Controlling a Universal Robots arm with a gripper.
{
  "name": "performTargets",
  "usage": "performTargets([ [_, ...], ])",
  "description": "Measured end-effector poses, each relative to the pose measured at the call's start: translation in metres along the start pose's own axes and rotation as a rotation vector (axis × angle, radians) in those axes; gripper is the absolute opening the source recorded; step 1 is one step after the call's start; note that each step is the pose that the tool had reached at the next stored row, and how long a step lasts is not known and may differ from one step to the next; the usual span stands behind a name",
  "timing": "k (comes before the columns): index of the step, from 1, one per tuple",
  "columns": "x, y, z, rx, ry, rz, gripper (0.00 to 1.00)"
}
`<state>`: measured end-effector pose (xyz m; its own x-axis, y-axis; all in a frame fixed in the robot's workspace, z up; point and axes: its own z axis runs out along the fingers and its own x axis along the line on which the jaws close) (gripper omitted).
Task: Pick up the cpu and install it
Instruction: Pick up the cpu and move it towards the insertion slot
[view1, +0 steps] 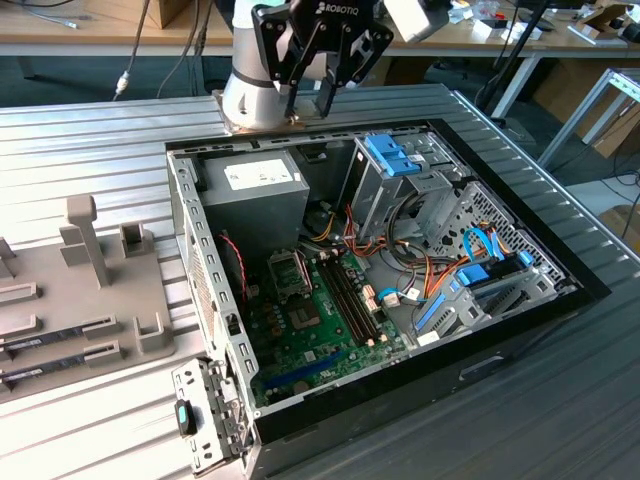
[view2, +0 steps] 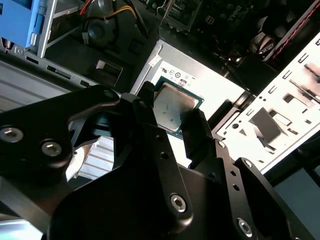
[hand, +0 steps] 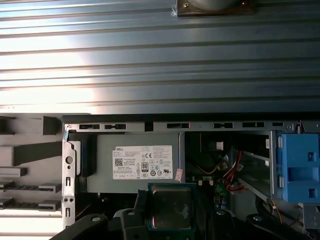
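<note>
The gripper (view1: 311, 108) is clamped on the cpu (view2: 172, 107) above the power supply (view1: 255, 190). The socket (view1: 290, 272) lies toward six o'clock in the exterior view, so the chip probably needs level, square carrying.

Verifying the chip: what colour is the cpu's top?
Pale silver cpu top; best in second wrist view.
</note>
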<state>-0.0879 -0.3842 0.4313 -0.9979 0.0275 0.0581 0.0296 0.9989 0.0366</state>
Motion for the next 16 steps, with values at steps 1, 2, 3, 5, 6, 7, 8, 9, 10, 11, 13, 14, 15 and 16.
performTargets([
  [1, -0.0010, 0.0000, 0.0000, -0.0001, 0.0001, 0.000, 0.47],
  [2, -0.0026, 0.0001, 0.0000, 0.0000, 0.0003, 0.000, 0.47],
  [3, -0.0037, 0.0001, 0.0000, 0.0000, 0.0004, 0.000, 0.47],
  [5, -0.0078, 0.0002, 0.0000, 0.0000, 0.0009, 0.000, 0.47],
  [6, -0.0105, 0.0003, 0.0000, 0.0000, 0.0012, 0.000, 0.47],
  [7, -0.0133, 0.0004, 0.0000, 0.0000, 0.0017, 0.000, 0.47],
  [8, -0.0159, 0.0004, 0.0000, 0.0000, 0.0021, 0.000, 0.47],
  [9, -0.0171, 0.0005, 0.0000, 0.0000, 0.0022, 0.000, 0.47],
  [10, -0.0183, 0.0005, 0.0000, 0.0000, 0.0024, 0.000, 0.47],
  [11, -0.0200, 0.0005, 0.0001, 0.0000, 0.0026, 0.000, 0.47],
  [13, -0.0206, 0.0001, 0.0004, 0.0001, 0.0028, 0.000, 0.47],
  [14, -0.0207, -0.0004, 0.0005, 0.0002, 0.0028, 0.000, 0.47],
  [15, -0.0207, -0.0014, 0.0008, 0.0000, 0.0028, 0.000, 0.47],
  [16, -0.0208, -0.0031, 0.0011, -0.0001, 0.0027, 0.000, 0.47],
])
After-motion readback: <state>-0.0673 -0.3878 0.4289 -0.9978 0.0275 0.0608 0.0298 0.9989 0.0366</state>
